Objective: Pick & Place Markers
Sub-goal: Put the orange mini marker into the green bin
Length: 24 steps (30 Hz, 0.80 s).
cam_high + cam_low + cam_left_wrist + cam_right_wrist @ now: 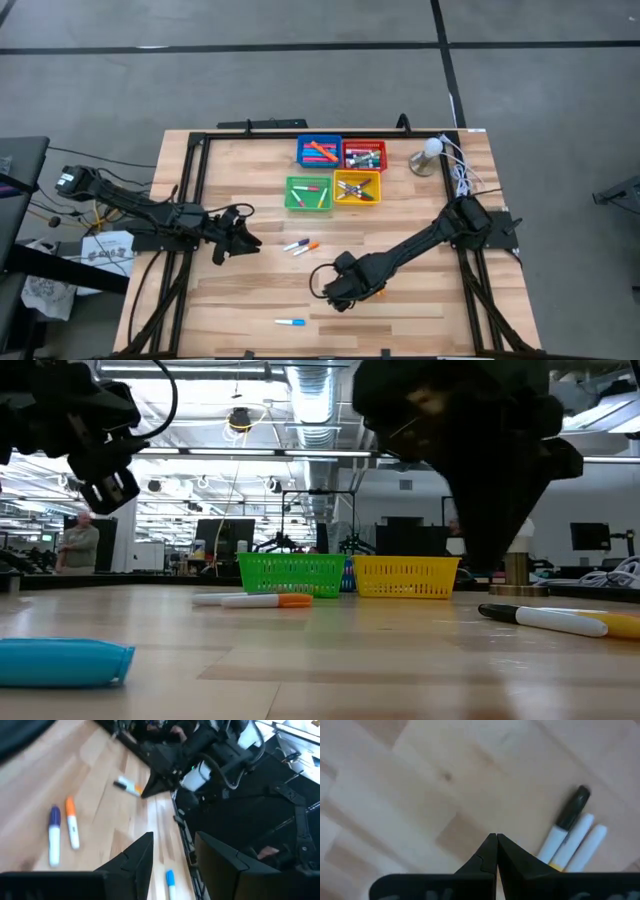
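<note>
- Mostly done, by the look of it: the blue tray, red tray, green tray and yellow tray at the far middle of the counter each hold a handful of markers.
- Still loose on the wood: a purple-capped marker and an orange-capped marker side by side in the middle, a blue-capped marker near the front edge, and a black-capped marker with two other pens beside it just beside the right gripper.
- The loose pens are short, thin and white-bodied with coloured caps, all lying flat.
- Left gripper hovers left of the middle pair, jaws partly open, nothing between them.
- Right gripper sits low over the counter, jaws closed on nothing.
</note>
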### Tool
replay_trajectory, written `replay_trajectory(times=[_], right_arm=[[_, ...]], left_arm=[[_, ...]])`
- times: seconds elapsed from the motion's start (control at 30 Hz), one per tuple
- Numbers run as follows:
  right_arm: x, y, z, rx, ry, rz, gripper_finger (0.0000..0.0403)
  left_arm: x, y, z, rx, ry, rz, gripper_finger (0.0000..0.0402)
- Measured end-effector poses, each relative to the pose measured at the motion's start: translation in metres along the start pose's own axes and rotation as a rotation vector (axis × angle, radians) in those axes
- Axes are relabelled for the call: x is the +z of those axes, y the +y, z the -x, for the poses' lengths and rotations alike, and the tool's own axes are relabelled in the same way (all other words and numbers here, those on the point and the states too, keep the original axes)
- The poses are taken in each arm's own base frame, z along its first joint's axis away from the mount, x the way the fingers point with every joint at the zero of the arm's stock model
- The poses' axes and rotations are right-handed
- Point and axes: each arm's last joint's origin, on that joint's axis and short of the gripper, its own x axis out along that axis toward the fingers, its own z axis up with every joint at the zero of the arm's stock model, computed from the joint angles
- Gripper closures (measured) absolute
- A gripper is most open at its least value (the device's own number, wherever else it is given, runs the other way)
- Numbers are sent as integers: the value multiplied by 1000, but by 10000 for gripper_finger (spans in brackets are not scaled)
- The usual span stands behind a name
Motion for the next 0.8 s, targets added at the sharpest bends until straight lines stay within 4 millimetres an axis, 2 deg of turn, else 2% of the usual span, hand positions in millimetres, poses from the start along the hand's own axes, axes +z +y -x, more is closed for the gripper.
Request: replay_trajectory(times=[0.13,0.23,0.4,0.63,0.73,0.8], right_arm=[[-3,3,7,66,65,108,403],[-6,0,19,88,56,178,403],[-9,-14,48,58,29,227,403],[-29,-55,83,-109,5,239,403],[-49,-88,85,-93,-37,134,403],[-66,-110,78,-11,-91,24,403]], left_arm=[[-8,4,-5,6,97,19,257],[-13,6,-11,35,163,20,257],[-6,-2,-25,37,192,-4,257],[-2,-5,-30,36,189,-9,257],[-2,-4,-30,37,189,0,257],[-2,-5,-30,31,188,1,257]])
